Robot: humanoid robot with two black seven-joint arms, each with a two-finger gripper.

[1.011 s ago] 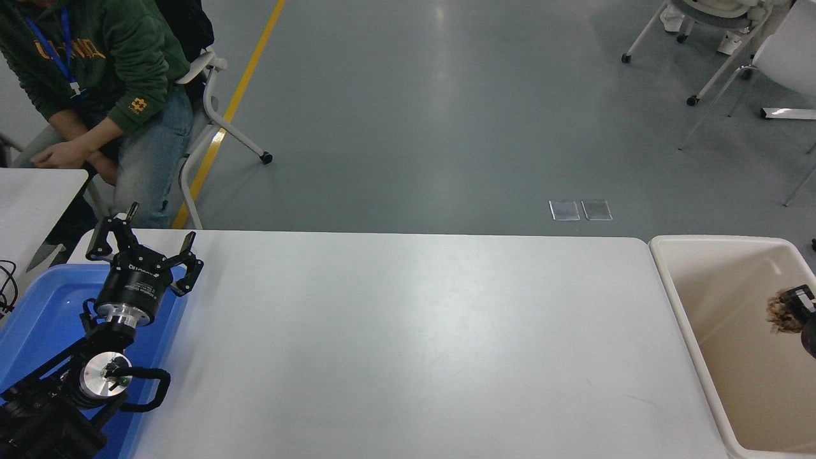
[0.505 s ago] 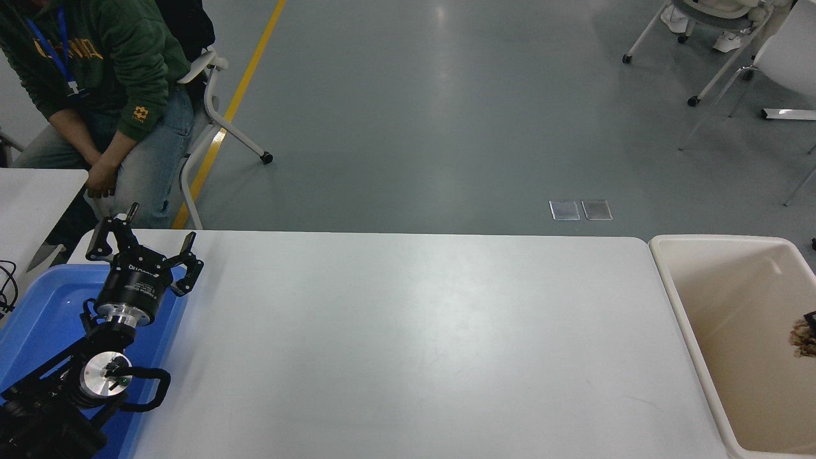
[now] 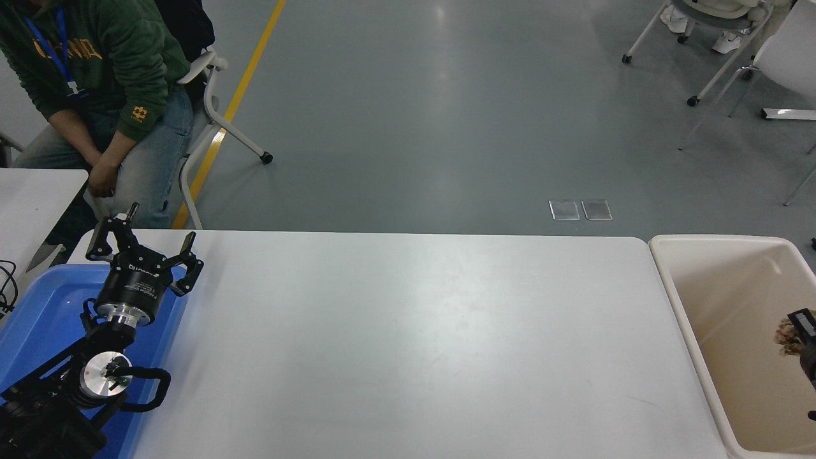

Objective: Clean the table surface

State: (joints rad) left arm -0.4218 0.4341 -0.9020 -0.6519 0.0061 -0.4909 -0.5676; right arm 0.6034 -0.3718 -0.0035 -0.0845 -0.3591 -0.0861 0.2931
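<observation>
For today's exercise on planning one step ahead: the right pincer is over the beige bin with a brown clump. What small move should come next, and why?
Probably keep moving the brown clump about over the bin. The right pincer hangs over the bin's inside with the clump at its tip, and the table shows nothing else to clear. Whether it grips the clump cannot be told. The left pincer sits parked over the blue tray.

The left arm reaches in from the lower left corner, its left claw (image 3: 141,250) pointing away with fingers spread wide. The right claw (image 3: 804,331) shows only partly at the right edge, its finger state unclear.
</observation>
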